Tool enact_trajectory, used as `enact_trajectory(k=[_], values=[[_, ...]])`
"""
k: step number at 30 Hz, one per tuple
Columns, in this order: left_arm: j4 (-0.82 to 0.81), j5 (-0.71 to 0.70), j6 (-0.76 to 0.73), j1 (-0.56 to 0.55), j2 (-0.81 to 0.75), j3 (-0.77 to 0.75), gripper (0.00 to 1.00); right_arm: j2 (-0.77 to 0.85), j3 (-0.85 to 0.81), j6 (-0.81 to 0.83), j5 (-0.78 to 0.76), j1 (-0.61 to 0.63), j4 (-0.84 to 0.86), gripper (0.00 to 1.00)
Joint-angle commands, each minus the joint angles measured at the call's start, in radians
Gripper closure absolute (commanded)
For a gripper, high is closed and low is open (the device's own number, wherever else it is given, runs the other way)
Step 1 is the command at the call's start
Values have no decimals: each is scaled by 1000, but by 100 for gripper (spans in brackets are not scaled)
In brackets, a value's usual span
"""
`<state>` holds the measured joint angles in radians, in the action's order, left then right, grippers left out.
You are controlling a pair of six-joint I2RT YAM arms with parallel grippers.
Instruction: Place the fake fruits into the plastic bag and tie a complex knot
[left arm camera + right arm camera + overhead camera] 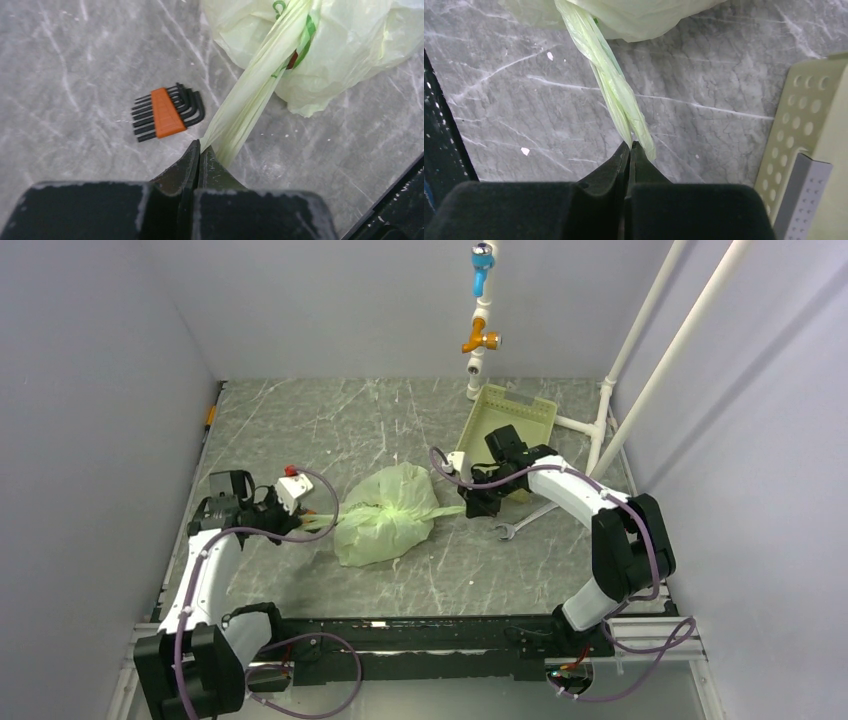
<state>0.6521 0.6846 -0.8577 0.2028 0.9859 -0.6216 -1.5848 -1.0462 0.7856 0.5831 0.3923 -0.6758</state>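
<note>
Fingers (182,172) of the left gripper (200,149) and the right gripper (629,147) are each pinched shut on one twisted handle of the plastic bag (385,515), which lies between them with its handles drawn taut to opposite sides, apparently for knotting; the fake fruits are unseen, presumably inside, and the hex key set (167,112) left of the bag and the wrench (525,518) and tray (510,412) right of it do not obstruct.

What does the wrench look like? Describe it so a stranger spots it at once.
Find the pale green tray at the table's far right. Just in front of it, toward the arms' bases, the wrench lies flat on the marble. It alone is bare steel: slim, with a forked open end.
</note>
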Motion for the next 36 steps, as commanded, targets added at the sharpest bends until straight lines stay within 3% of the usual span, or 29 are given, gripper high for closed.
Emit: enact_trajectory(k=[1, 6, 9, 12, 16, 18, 22, 27, 28, 29, 31, 36], values=[[-48, -172, 51, -39, -3, -105, 100, 42, -82, -74, -148, 14, -85, 100], [11, -124, 129, -43, 42, -199, 100, 37, -159, -69, -148, 17, -129, 100], [87, -35, 102, -45, 54, -257, 100, 63, -195, -51, -102, 16, -170, 99], [123, 2, 85, -56, 52, -277, 98, 89, -219, -49, -53, 16, -191, 82], [169, 69, 74, -96, 54, -309, 85, 101, -257, -71, 4, 19, -178, 60], [202, 107, 68, -134, 62, -332, 77, 95, -295, -79, 60, 24, -185, 57], [250, 146, 98, -193, 96, -374, 47, 89, -368, -126, 113, 50, -168, 45], [272, 169, 150, -195, 91, -428, 20, 91, -406, -188, 123, 49, -143, 25], [253, 174, 172, -195, 79, -429, 6, 96, -405, -210, 121, 47, -129, 21], [233, 179, 200, -196, 68, -431, 1, 103, -403, -230, 119, 46, -107, 16], [203, 180, 249, -197, 64, -453, 1, 117, -397, -292, 111, 38, -46, 1], [163, 169, 403, -197, 127, -602, 1, 119, -427, -522, 134, -55, 114, 0]])
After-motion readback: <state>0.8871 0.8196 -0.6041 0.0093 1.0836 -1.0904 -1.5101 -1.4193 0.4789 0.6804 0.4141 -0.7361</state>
